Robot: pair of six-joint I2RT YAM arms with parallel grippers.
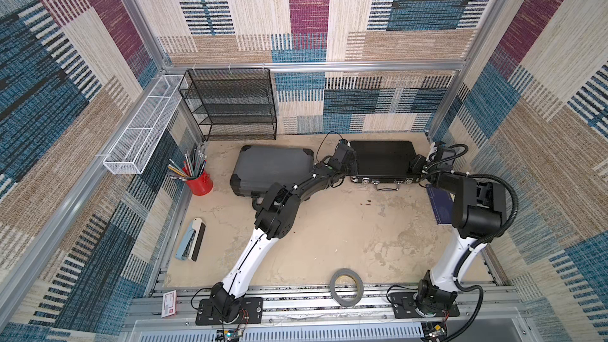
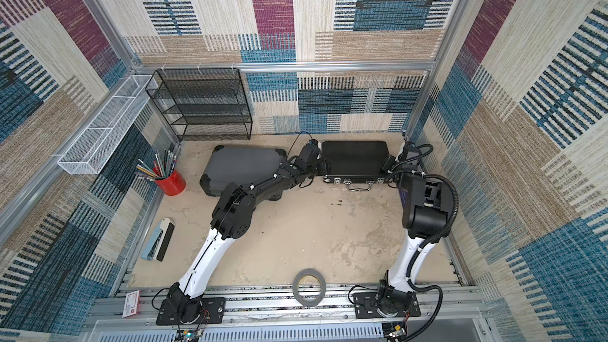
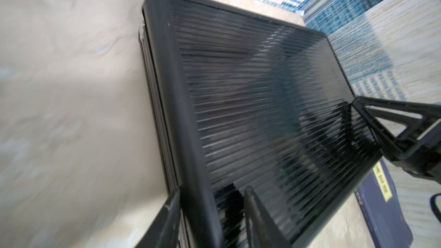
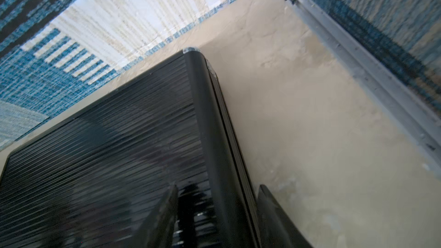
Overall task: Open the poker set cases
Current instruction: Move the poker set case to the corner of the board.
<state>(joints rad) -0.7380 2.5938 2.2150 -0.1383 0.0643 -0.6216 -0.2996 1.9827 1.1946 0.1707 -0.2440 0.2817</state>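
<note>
Two poker set cases lie flat at the back of the table. The grey case (image 1: 273,166) with black corners sits left of centre, with my left arm passing over its near right corner. The slimmer black case (image 1: 383,159) lies to its right, its silver latches and handle (image 1: 388,187) facing the front. My left gripper (image 3: 212,189) straddles the black case's left end: one finger on the ribbed lid, one against the end wall. At the right end my right gripper (image 4: 219,187) holds the same way. Both wrist views are blurred.
A dark blue book (image 1: 439,203) lies under my right arm, close to the black case. A black mesh shelf (image 1: 230,103) and white wire basket (image 1: 144,123) stand back left. A red pencil cup (image 1: 199,180), stapler (image 1: 192,240) and tape roll (image 1: 346,286) are nearer.
</note>
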